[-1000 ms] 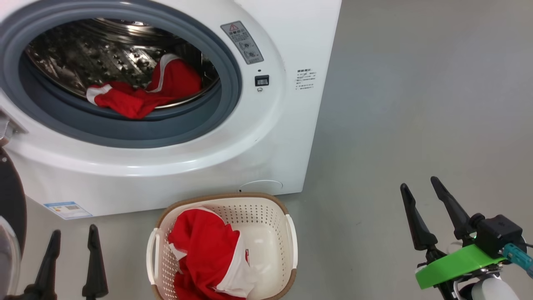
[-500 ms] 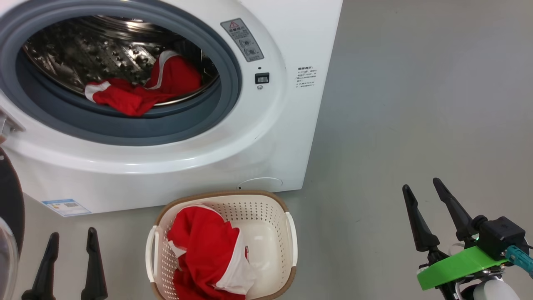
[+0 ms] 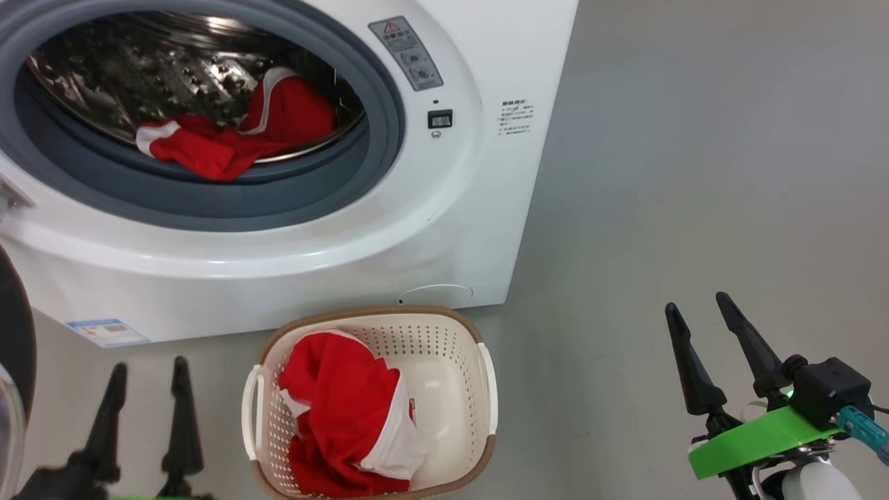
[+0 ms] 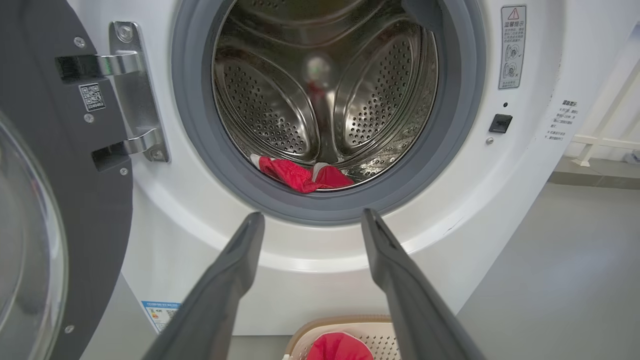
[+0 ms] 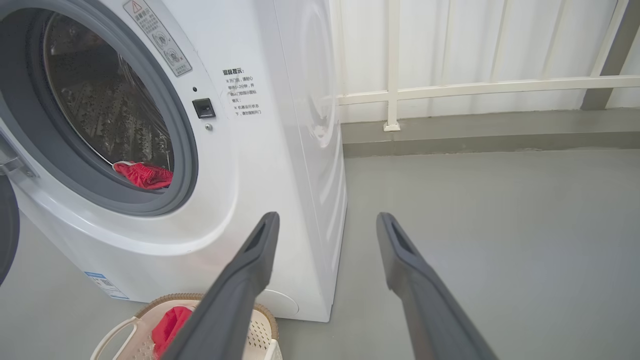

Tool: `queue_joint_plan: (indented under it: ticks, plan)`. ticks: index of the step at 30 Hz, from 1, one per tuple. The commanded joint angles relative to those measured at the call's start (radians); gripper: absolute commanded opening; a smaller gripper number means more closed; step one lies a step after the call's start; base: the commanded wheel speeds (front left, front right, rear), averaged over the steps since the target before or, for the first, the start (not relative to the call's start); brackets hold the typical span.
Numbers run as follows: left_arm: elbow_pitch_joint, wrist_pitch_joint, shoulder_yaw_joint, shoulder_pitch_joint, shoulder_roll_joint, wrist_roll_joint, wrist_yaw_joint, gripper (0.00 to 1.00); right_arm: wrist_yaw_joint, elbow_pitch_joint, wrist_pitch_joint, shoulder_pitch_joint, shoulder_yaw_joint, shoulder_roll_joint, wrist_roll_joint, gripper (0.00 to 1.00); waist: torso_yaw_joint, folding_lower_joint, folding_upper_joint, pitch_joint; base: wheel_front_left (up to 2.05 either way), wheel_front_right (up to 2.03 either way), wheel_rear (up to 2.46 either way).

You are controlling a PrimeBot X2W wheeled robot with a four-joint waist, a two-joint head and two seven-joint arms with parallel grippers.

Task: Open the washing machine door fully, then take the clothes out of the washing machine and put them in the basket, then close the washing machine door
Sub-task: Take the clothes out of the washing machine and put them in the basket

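Note:
The white washing machine (image 3: 444,208) stands with its door (image 4: 75,200) swung wide open to the left; the door's black rim shows at the head view's left edge (image 3: 10,333). Red clothes (image 3: 229,142) with white trim lie at the drum's front lip, also seen from the left wrist (image 4: 302,176). On the floor in front stands the cream basket (image 3: 486,389), with a red and white garment (image 3: 340,410) inside. My left gripper (image 3: 151,366) is open and empty, left of the basket, its fingers (image 4: 240,260) pointing at the drum opening. Far right over the floor, my right gripper (image 3: 696,303) is open and empty.
Grey floor spreads to the right of the machine. A white railing (image 5: 475,87) and a low kerb run along the far wall behind it. The door's metal hinge (image 4: 132,90) sits left of the grey gasket (image 4: 200,165).
My left gripper has shifted a little right in the head view. The camera has tilted slightly, so the machine sits higher in the picture. The right gripper has hardly moved.

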State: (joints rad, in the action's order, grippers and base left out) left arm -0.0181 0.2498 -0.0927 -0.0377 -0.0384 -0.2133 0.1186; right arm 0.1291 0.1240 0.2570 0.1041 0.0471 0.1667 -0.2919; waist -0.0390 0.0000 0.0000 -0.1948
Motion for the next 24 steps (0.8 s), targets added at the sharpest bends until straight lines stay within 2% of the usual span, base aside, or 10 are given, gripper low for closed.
queue_joint_plan:
  ticks: [1, 5, 10, 17, 20, 24]
  plan:
    - [0.006, 0.012, -0.025, 0.046, -0.012, -0.002, -0.004, 1.0, 0.002, -0.026, 0.005, 0.021, 0.016, 0.005, 0.01, 1.0, 0.003, 0.0, 0.0, -0.007, 0.0, 0.0, 0.0]
    - [-0.083, 0.007, 0.0, 0.124, -0.016, -0.005, -0.003, 1.0, 0.002, -0.026, 0.005, 0.034, 0.019, -0.004, 0.012, 1.0, 0.002, 0.0, 0.0, -0.026, 0.0, 0.0, 0.0]
    - [-0.193, -0.021, 0.024, 0.26, -0.048, -0.004, 0.0, 1.0, 0.002, -0.031, 0.005, 0.05, 0.02, -0.011, 0.013, 1.0, -0.004, 0.0, 0.0, -0.061, 0.0, 0.0, 0.0]
    - [-0.372, -0.107, 0.056, 0.511, -0.089, 0.016, -0.002, 1.0, 0.002, -0.039, 0.005, 0.081, 0.011, -0.027, 0.02, 1.0, -0.006, 0.0, 0.0, -0.118, 0.0, 0.0, 0.0]
    - [-0.465, -0.138, 0.082, 0.615, -0.111, 0.046, -0.006, 1.0, 0.002, -0.038, 0.005, 0.098, 0.018, -0.034, 0.022, 1.0, -0.013, 0.0, 0.0, -0.138, 0.0, 0.0, 0.0]
    - [-0.584, -0.178, 0.149, 0.74, -0.149, 0.138, -0.031, 1.0, 0.002, -0.037, 0.005, 0.12, 0.025, -0.04, 0.023, 1.0, -0.021, 0.0, 0.0, -0.158, 0.0, 0.0, 0.0]
